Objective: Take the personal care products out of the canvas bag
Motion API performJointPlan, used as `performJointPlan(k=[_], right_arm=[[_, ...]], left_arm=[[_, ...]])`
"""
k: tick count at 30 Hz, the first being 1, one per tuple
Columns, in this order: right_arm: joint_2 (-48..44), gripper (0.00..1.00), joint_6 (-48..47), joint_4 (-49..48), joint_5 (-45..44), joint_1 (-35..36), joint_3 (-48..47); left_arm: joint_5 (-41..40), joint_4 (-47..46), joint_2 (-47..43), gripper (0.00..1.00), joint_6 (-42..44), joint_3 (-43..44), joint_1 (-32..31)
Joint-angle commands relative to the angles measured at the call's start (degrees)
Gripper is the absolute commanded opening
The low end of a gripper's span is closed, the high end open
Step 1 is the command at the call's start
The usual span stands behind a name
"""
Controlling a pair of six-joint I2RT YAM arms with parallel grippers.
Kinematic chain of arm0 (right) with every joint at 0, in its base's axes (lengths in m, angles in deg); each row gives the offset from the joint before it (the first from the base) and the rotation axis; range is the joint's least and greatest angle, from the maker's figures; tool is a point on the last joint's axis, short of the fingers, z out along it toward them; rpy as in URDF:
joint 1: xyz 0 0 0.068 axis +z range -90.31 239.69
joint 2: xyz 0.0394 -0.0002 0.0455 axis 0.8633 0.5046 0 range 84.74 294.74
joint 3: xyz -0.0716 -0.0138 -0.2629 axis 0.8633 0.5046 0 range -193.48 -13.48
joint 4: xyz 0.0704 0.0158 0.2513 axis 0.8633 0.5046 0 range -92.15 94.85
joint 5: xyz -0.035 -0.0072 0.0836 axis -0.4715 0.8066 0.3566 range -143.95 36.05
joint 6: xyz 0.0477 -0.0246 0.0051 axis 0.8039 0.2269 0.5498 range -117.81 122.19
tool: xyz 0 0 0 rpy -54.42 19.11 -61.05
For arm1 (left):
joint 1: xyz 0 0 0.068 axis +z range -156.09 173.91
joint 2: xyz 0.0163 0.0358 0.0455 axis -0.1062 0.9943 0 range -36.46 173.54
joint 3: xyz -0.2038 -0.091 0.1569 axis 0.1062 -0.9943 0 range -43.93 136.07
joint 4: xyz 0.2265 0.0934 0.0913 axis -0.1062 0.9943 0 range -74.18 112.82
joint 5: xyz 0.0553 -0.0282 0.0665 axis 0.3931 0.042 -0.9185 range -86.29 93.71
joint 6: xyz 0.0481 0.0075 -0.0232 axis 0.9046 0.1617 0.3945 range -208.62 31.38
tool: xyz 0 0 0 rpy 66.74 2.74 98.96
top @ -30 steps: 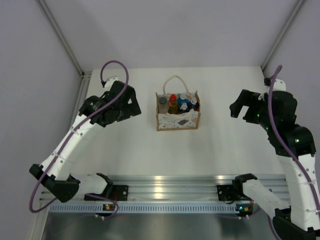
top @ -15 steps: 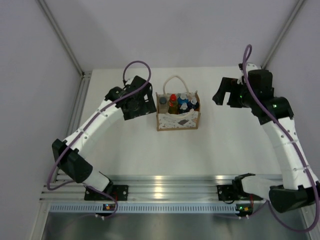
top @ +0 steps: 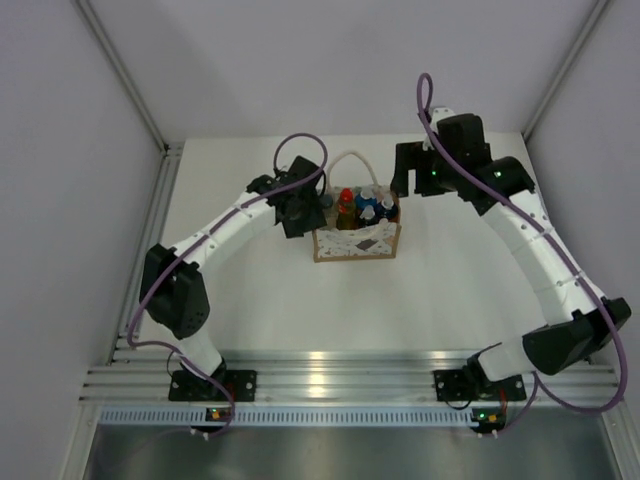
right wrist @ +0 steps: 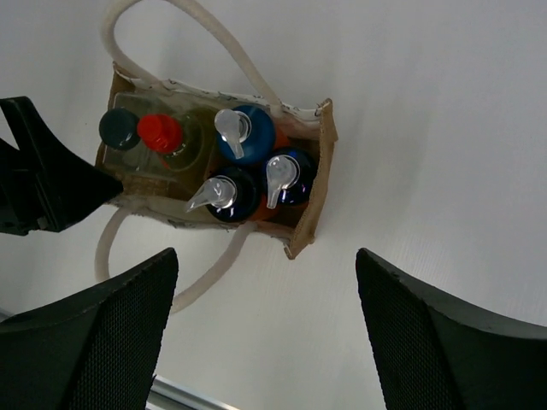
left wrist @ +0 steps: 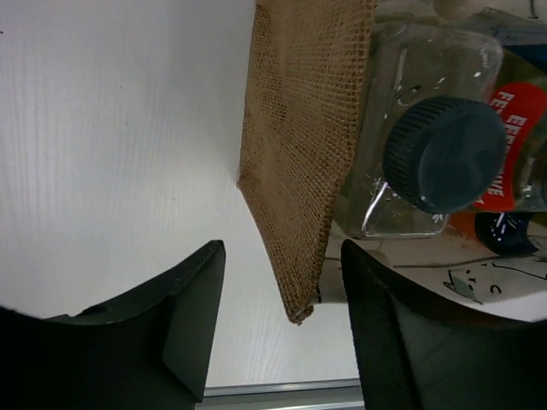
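Note:
The canvas bag stands upright mid-table with its rope handles loose. Several personal care products stand inside: a clear bottle with a dark cap, a red-capped one and three blue pump-top bottles. My left gripper is at the bag's left end, open. Its fingers straddle the tan side wall without touching it. My right gripper hovers open above and just behind the bag's right end, nothing between its fingers.
White tabletop surrounds the bag. The aluminium rail with both arm bases runs along the near edge. Grey walls close in the back and sides.
Both arms have swung inward from the table's sides to the bag. The left jaws have narrowed around the bag's left wall; the right jaws have narrowed slightly.

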Motion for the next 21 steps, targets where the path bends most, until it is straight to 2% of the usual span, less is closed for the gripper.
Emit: performJointPlan(k=[1,3,5,8,10,11,13,14,21], right_arm=[[3.6,0.81,-1.4,-0.5,-3.7,1.8,-4.1],[4.9,0.80,-1.6,-0.5,-4.3,2.5,-4.5],[6.9,0.79,-1.9,-0.5,-5.0,3.3,-4.9],[10.0,0.75,-1.8,-0.5,-6.1,3.8,-6.2],[12.5,0.72,-1.4,-0.4,-7.0,4.2,-7.2],[13.3,0.65,-1.4,0.1,-7.3,4.3,-7.6],[15.4,0.58,-1.3,0.6,-8.4,5.1,-8.6],[16.0,0.54,-1.2,0.8,-8.8,5.4,-8.9],[19.6,0.48,-0.8,2.5,-11.7,6.0,-9.8]], left_arm=[[1.9,-2.4,-0.7,0.56,-2.2,-2.1,-0.2],[1.3,-2.6,-1.2,0.40,-2.5,-3.2,-0.2],[1.1,-3.2,-1.7,0.30,-2.5,-4.4,-0.2],[1.6,-3.4,-1.1,0.22,-2.6,-4.2,-0.2],[1.9,-3.4,-0.7,0.12,-2.8,-3.8,-0.2],[2.0,-3.4,-0.7,0.08,-3.0,-3.6,-0.3],[2.2,-3.5,-0.4,0.00,-3.2,-3.4,-0.3],[2.3,-3.5,-0.3,0.00,-3.3,-3.4,-0.4],[2.3,-3.6,-0.4,0.00,-3.3,-3.7,-0.9]])
